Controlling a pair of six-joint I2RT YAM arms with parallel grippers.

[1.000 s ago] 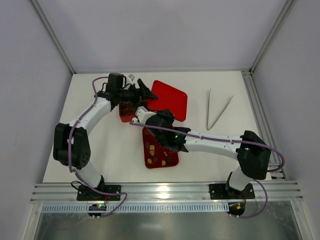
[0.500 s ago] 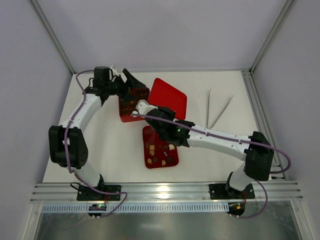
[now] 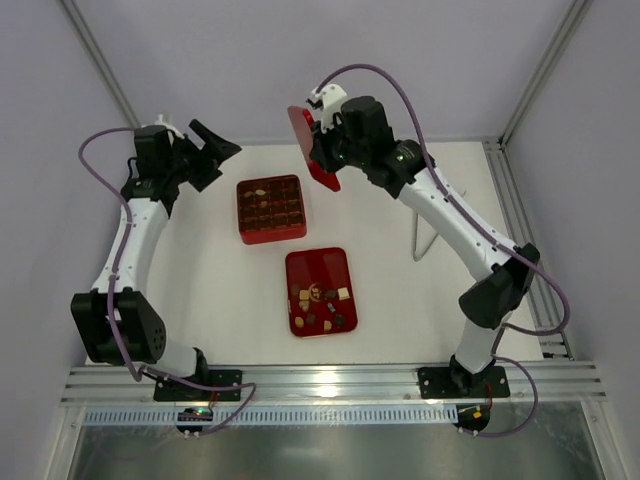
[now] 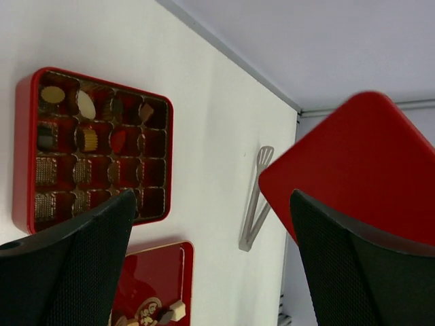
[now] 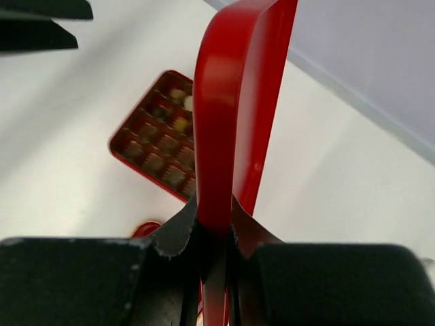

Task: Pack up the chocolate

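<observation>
Where the left arm reaches toward the far-left corner of the table (image 3: 200, 290), the left gripper (image 3: 222, 162) hangs in the air with its jaws spread wide and nothing between them. Just right of it, flat on the table, lies the red compartmented box (image 3: 271, 208). It is uncovered, and most of its small square cells hold chocolate (image 4: 86, 103); the left wrist view shows a cream oval, dark squares and light brown pieces, one to a cell (a few cells on the box's tray-facing side look bare, though the dark finger hides part of them).

Nearer the arm bases and slightly to the right, apart from the box, sits the shallow red tray (image 3: 318, 257). More loose chocolate lies scattered over its near half, dark and light pieces close together.

Further right and well above the table, the right gripper (image 5: 214, 227) is clenched on one edge of the flat red lid (image 5: 231, 102). The lid is held up on edge, its broad face turned toward the left arm.

Right of everything else, metal tongs (image 4: 265, 156) lie on the table, partly covered by the right arm in the overhead view.
</observation>
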